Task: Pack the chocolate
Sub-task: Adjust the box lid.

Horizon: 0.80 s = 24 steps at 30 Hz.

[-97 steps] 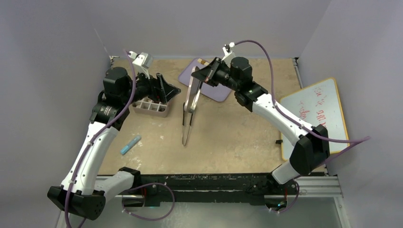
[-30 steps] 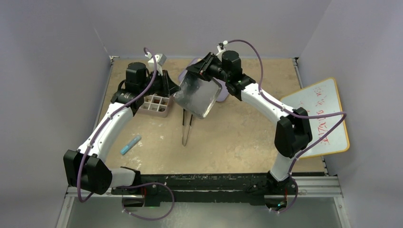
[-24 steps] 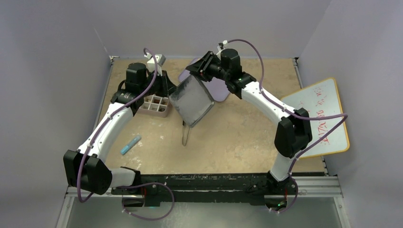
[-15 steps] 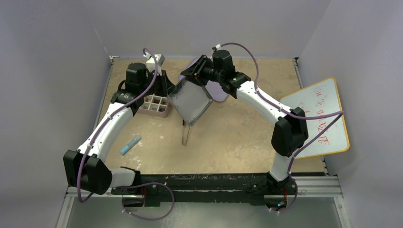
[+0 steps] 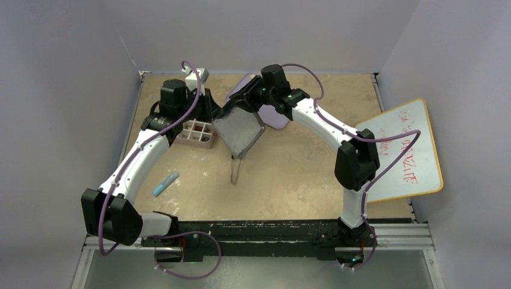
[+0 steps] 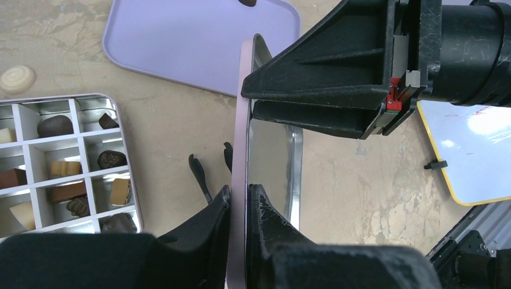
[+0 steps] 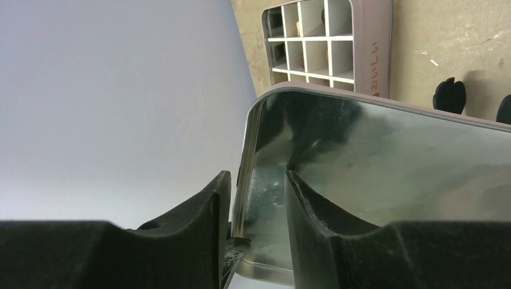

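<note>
Lid (image 5: 240,129) tilted, left gripper (image 6: 239,201) clamped on rim, right gripper still closing on it; tin (image 5: 194,133) of chocolate (image 6: 111,159) just frame-left, nearer left arm

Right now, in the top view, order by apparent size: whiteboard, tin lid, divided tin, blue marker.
1. whiteboard
2. tin lid, though lifted nearer the camera, so unsure
3. divided tin, partly hidden
4. blue marker

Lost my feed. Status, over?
Left claw shut on lid, right claw still closing. Chocolate in open box, one cream piece loose outside. Tweezers below lid.
</note>
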{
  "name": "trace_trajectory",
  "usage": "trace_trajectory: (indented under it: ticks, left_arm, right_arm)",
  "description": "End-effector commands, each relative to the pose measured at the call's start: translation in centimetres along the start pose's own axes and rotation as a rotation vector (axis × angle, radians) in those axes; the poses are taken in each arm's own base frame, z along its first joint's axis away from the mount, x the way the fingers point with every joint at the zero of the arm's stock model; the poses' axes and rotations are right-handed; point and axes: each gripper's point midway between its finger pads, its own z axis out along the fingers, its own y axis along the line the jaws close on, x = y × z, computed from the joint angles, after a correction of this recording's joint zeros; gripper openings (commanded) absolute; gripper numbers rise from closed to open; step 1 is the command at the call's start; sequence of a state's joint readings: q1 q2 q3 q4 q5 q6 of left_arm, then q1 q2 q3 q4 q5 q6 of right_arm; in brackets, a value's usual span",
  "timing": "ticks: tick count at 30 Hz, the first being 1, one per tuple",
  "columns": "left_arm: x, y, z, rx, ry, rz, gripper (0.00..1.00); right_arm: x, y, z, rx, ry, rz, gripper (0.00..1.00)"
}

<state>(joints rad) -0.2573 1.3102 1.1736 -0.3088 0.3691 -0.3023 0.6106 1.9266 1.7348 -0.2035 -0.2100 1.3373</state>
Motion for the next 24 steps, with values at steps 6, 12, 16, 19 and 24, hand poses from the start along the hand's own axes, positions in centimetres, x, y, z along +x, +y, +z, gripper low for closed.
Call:
trace_trajectory:
  ticks: [6, 12, 16, 19, 24]
  left_arm:
    - [-1.6, -0.7, 0.0, 0.035, -0.053, 0.050, 0.01]
    - [-1.8, -1.4, -0.3, 0.068, -0.053, 0.052, 0.02]
    - [-2.7, -1.7, -0.9, 0.059, -0.070, 0.056, 0.05]
    - [-3.6, -1.6, -1.4, 0.031, -0.073, 0.062, 0.09]
    - [-4.7, 1.8, -2.2, -0.128, -0.065, -0.036, 0.40]
  right_arm:
    - [0.8, 3.4, 0.0, -0.113, 0.044, 0.025, 0.39]
    - [1.4, 4.5, 0.1, -0.159, 0.061, -0.006, 0.22]
    - [1.4, 4.8, -0.2, -0.204, 0.063, -0.060, 0.00]
    - [1.1, 6.8, -0.6, -0.302, 0.040, -0.118, 0.00]
    - [2.0, 10.5, -1.7, -0.615, 0.059, -0.289, 0.00]
